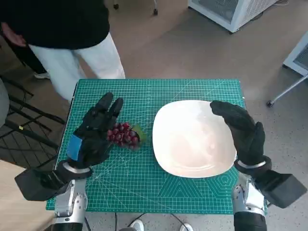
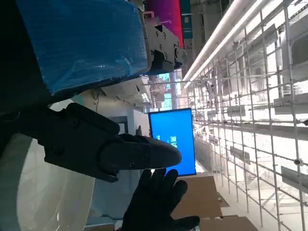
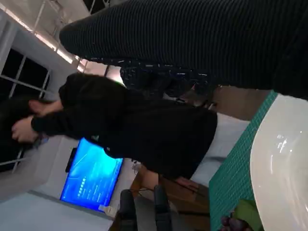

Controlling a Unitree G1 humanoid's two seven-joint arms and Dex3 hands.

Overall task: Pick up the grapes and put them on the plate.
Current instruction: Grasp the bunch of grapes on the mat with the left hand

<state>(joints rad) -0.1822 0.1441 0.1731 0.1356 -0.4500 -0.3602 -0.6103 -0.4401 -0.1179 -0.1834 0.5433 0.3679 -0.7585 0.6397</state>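
Head view: grapes (image 1: 124, 135) lie on the bench (image 1: 144, 190), beside the empty plate (image 1: 191, 138). Left hand (image 1: 95, 131) spread, above them, not gripping; it should close low round the bunch (stems slip). Right hand (image 1: 243, 130) spread over the plate rim.

Left wrist view: both hands, no grapes.

Right wrist view: a person (image 3: 139, 127).

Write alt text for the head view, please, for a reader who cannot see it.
A bunch of dark red grapes lies on a green cutting mat, just left of an empty white plate. The robot's left hand is above the grapes, fingers spread; its gloved right hand is at the plate's right edge. A person stands beyond the table.
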